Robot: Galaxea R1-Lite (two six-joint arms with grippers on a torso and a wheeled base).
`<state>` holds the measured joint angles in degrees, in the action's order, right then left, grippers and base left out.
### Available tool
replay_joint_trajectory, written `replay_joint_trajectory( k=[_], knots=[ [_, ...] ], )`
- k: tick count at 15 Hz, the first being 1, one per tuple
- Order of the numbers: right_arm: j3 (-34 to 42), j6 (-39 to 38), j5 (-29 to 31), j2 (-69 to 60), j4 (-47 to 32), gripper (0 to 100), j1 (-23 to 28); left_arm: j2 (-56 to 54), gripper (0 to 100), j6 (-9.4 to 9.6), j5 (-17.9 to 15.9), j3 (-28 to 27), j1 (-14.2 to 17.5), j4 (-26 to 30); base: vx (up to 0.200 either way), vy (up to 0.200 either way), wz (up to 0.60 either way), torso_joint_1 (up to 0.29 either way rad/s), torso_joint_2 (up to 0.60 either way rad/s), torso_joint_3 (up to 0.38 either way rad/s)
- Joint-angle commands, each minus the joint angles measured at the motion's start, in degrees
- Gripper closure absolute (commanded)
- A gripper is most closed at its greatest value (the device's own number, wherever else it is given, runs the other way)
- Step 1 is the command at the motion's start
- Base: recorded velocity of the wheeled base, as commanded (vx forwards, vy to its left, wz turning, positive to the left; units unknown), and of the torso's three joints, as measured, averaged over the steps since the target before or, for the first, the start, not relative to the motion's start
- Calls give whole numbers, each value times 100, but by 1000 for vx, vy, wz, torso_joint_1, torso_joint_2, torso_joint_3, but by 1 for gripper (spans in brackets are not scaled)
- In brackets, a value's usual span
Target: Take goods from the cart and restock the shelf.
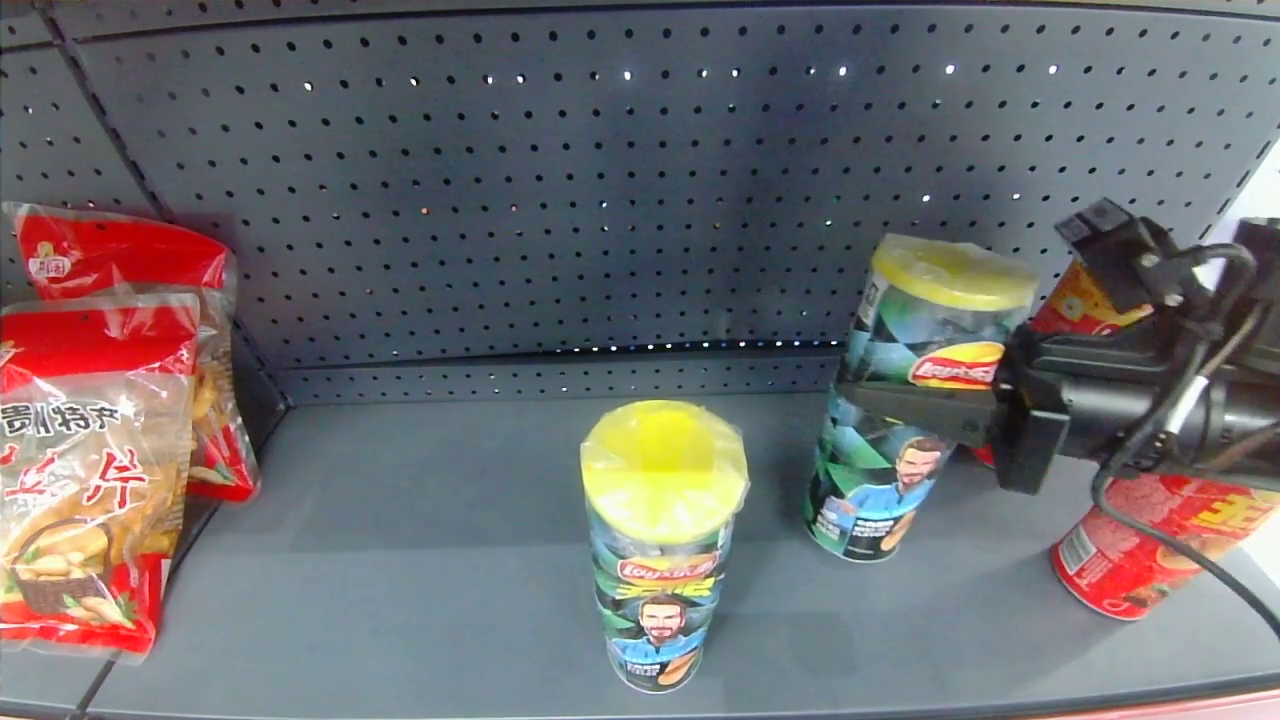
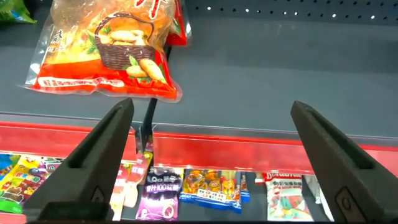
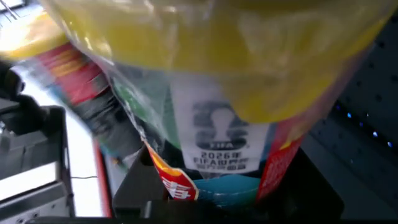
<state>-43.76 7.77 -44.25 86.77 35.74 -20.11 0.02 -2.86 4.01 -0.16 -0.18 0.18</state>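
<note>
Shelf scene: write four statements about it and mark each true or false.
1. The right gripper grips the rear green can, which has a yellow lid. True.
2. The left gripper holds a snack bag. False: it is open, with nothing between its fingers.
3. The front green can lies on its side. False: it stands upright on the shelf.
4. Red snack bags sit at the shelf's left end. True.

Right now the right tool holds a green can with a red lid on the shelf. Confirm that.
Not quite: the lid is yellow, not red, as the head view shows. The right tool does hold the green can on the shelf.
</note>
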Motion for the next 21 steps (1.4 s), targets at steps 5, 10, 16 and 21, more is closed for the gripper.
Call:
replay_joint_trajectory(
  k=[5, 10, 16, 21],
  knots=[
    [-1266, -117, 242, 1500, 20, 100, -748, -2, 0, -4, 3, -2, 1, -1, 0, 0, 0, 0, 0, 0],
    [-1574, -645, 707, 1817, 293, 100, -1372, -2, 0, -4, 3, -2, 1, -1, 0, 0, 0, 0, 0, 0],
    [-1943, -680, 716, 2327, 416, 100, -1610, -2, 0, -4, 3, -2, 1, -1, 0, 0, 0, 0, 0, 0],
    [-2365, -724, 989, 2661, 416, 100, -1618, -2, 0, -4, 3, -2, 1, -1, 0, 0, 0, 0, 0, 0]
  ],
)
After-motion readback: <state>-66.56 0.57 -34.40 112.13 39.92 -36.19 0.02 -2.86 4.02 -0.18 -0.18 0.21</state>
